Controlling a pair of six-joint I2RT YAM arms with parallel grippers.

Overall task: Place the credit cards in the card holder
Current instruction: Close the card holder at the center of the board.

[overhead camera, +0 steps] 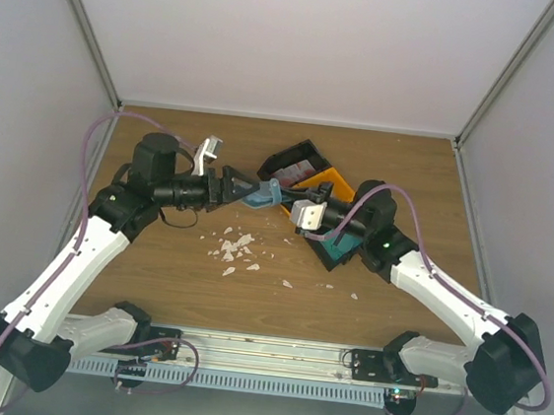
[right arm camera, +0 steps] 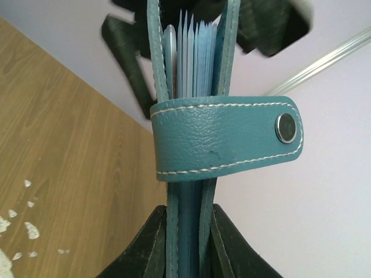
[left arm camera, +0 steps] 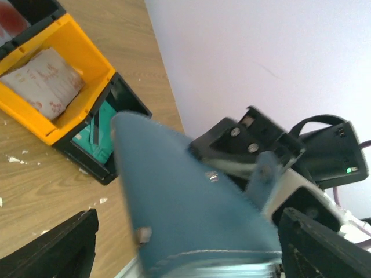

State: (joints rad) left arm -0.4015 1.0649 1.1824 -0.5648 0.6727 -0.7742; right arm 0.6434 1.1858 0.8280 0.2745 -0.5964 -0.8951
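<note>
Right gripper (right arm camera: 186, 223) is closed narrowly on the lower edge of the blue stitched leather card holder (right arm camera: 191, 145), which stands edge-on and upright between its two black fingers (right arm camera: 145, 249). The right wrist view shows this grip, along with the holder's strap wrapped across the front, fastened by a round metal snap (right arm camera: 285, 127). It also shows pale blue sheet edges (right arm camera: 191, 52) packed between the holder's two covers.

The left wrist view instead shows the holder's broad flat face, blurred. Behind it lies the black-and-orange plastic tray (left arm camera: 87, 55). The orange compartment holds a stack of white cards with red blotches (left arm camera: 43, 81), and the black compartment beside it holds teal green cards (left arm camera: 95, 139). What the third compartment holds is unclear.

From above, the holder hangs over the brown wooden table (overhead camera: 181, 267), between the two grippers and just in front of the tray. White irregular scraps (overhead camera: 233, 250) are scattered on the wood nearer the arm bases.

Left gripper (left arm camera: 188, 231) stands wide, with one finger on either side of the holder. Whether they touch it cannot be told.
</note>
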